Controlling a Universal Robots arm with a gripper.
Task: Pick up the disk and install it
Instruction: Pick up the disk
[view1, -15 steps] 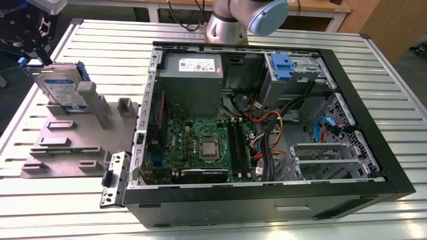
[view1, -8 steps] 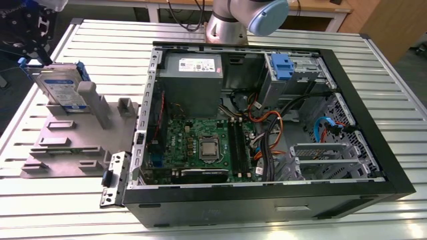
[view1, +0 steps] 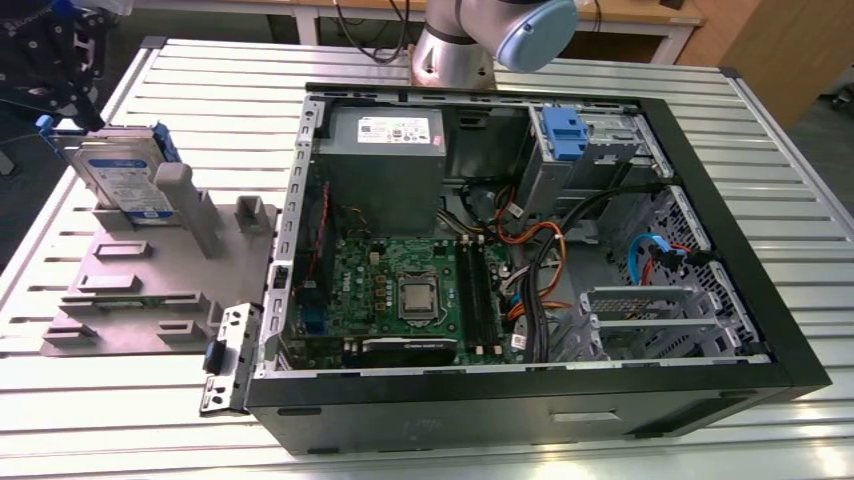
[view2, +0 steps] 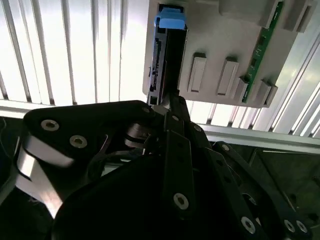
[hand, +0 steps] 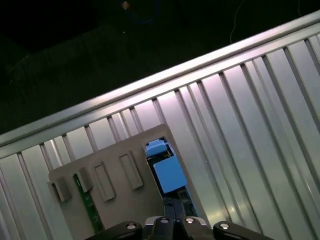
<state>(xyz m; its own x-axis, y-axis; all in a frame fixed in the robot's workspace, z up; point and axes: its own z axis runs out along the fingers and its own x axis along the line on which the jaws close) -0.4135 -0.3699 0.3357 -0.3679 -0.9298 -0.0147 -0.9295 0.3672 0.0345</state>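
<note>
One slatted metal table (view1: 120, 430) carries one open computer case (view1: 467, 415) and one grey fixture plate (view1: 147, 265). Inside the case are one power supply (view1: 380, 165), one motherboard (view1: 380, 265) with one processor socket (view1: 418, 297), and one blue drive bracket (view1: 563, 130). The plate bears one disk (view1: 123, 180) and, in the second wrist view, one green circuit board (view2: 260, 50).

The disk (view1: 118, 180) is a flat silver-grey drive with a white-and-blue label and blue plastic rails (view1: 164, 138) along its sides. It stands on one edge in a slot of the grey holder (view1: 127, 268). In the exterior view its label face shows, and it sits at about ten o'clock from the open computer case (view1: 534, 385). Both wrist views show it edge-on.
</note>
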